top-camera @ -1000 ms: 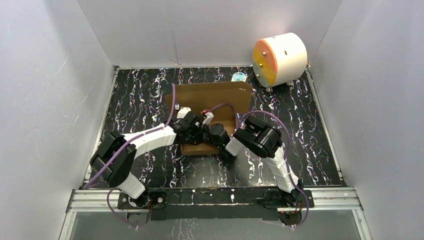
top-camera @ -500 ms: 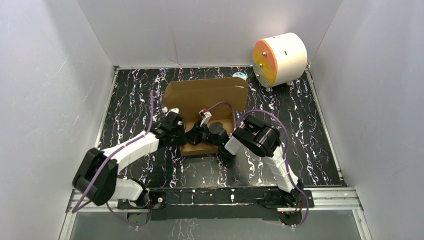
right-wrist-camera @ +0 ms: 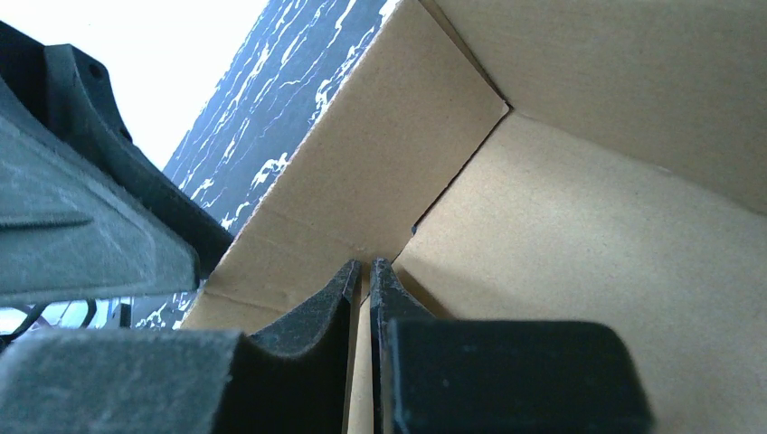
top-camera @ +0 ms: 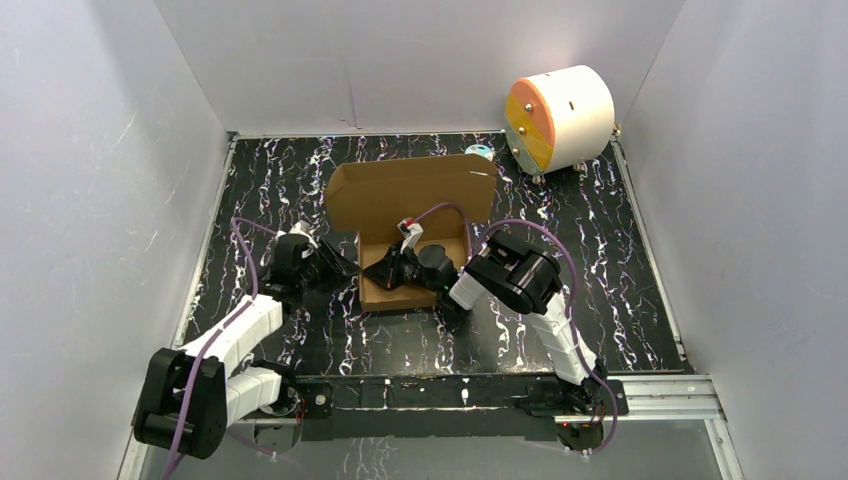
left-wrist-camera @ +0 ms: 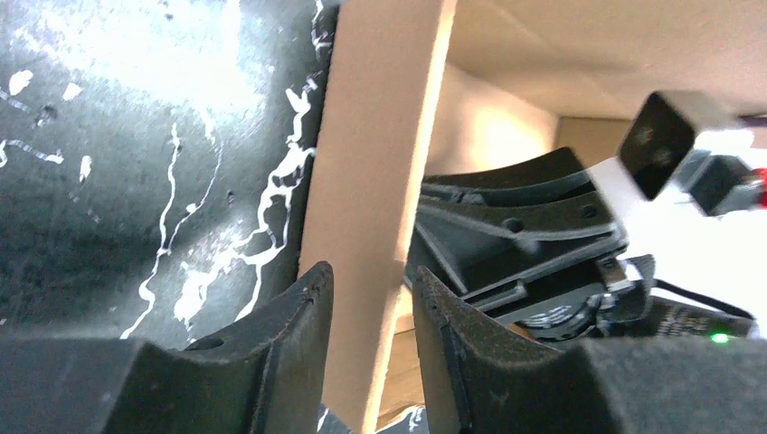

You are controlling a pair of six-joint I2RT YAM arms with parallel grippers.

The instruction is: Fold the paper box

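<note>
Right fingers (right-wrist-camera: 307,312), nearly pressed together, pinch a wall panel of the paper box (top-camera: 385,293) at desk (top-camera: 640,280) centre, apparently bracing it. Left fingers (left-wrist-camera: 294,325) stand spread, aligned with its 9 o'clock wall; lid (top-camera: 410,185) raised at 12 o'clock.

Lit softly, evenly from above. Glare-washed across the worktop (left-wrist-camera: 136,54); blown white at upper left, defocused at the right gripper (right-wrist-camera: 362,268).

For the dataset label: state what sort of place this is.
Probably a lab robot test cell: white panels enclose a black marbled tabletop, and two arms bolted to an aluminium rail work on a paper box.
</note>
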